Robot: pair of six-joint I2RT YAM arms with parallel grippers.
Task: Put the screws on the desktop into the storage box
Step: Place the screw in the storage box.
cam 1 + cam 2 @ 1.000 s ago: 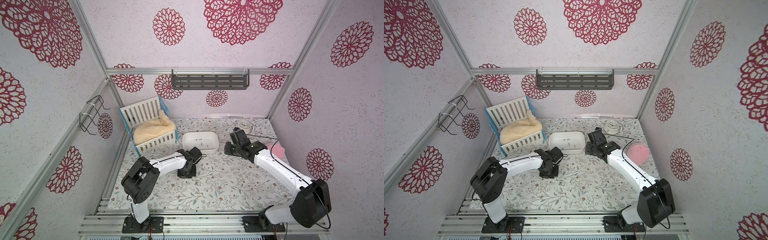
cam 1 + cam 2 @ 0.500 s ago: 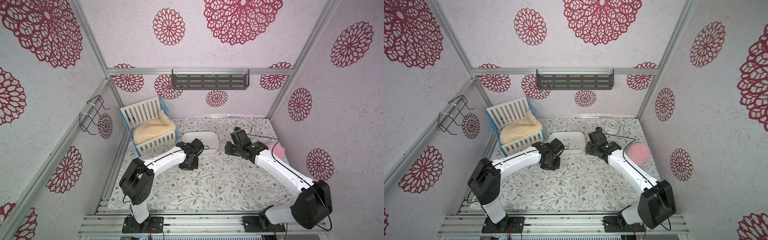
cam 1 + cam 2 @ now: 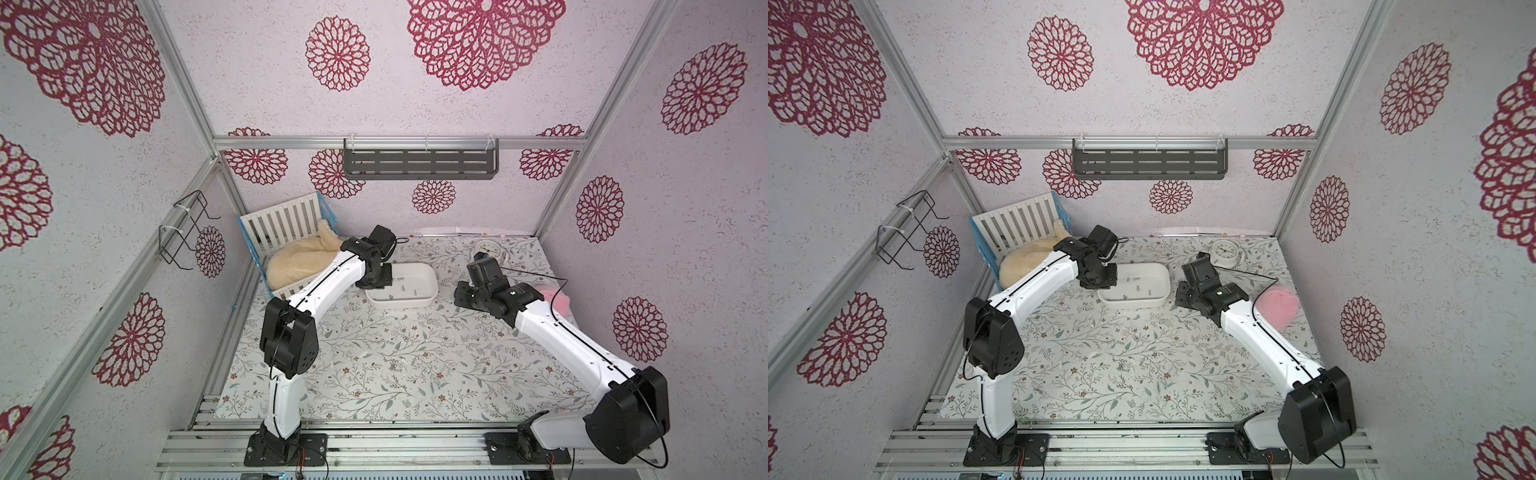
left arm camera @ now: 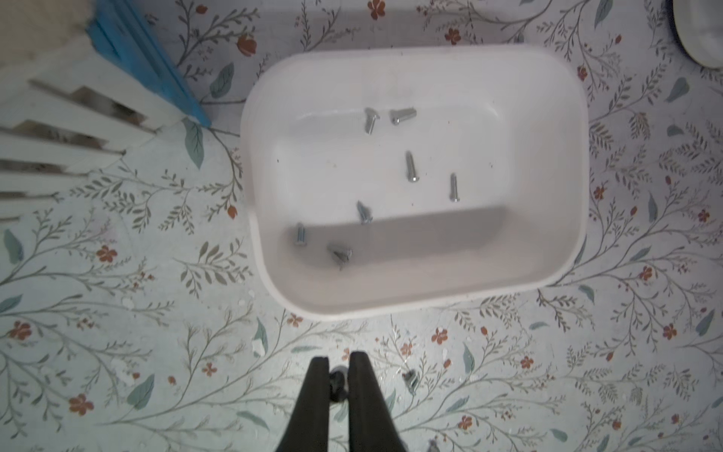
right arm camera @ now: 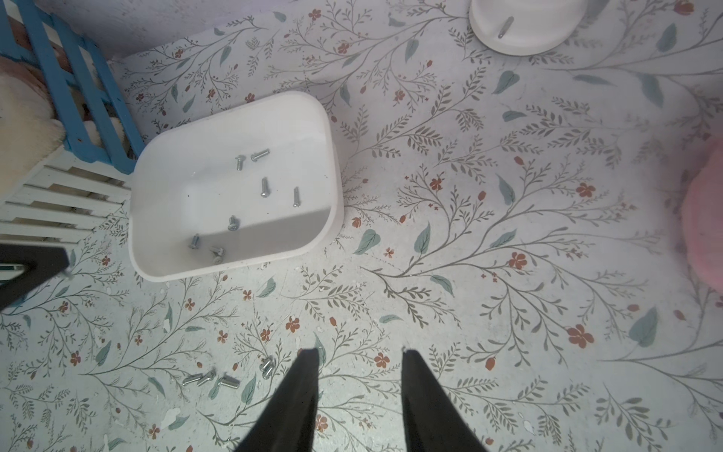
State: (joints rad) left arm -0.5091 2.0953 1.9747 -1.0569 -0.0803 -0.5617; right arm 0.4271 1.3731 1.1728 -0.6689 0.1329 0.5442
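Note:
The white storage box (image 3: 401, 301) (image 3: 1133, 302) stands on the leafy desktop (image 3: 415, 386) at the back and holds several screws (image 4: 410, 167) (image 5: 265, 187). My left gripper (image 4: 338, 381) hangs just short of the box's wall (image 4: 391, 302), shut on one small dark screw pinched at its tips. In a top view it (image 3: 375, 279) sits at the box's left end. More loose screws (image 5: 207, 379) (image 3: 1123, 366) lie mid-desktop. My right gripper (image 5: 358, 352) (image 3: 469, 296) is open and empty, right of the box.
A white slatted crib with blue edges (image 3: 286, 220) holding a cream plush stands back left, touching distance from the box. A white clock (image 3: 488, 249) and a pink soft thing (image 3: 557, 296) sit back right. A grey shelf (image 3: 419, 164) hangs on the rear wall.
My left arm has swung from the middle of the desktop back toward the box's left end, jaws staying shut. The right arm has hardly moved.

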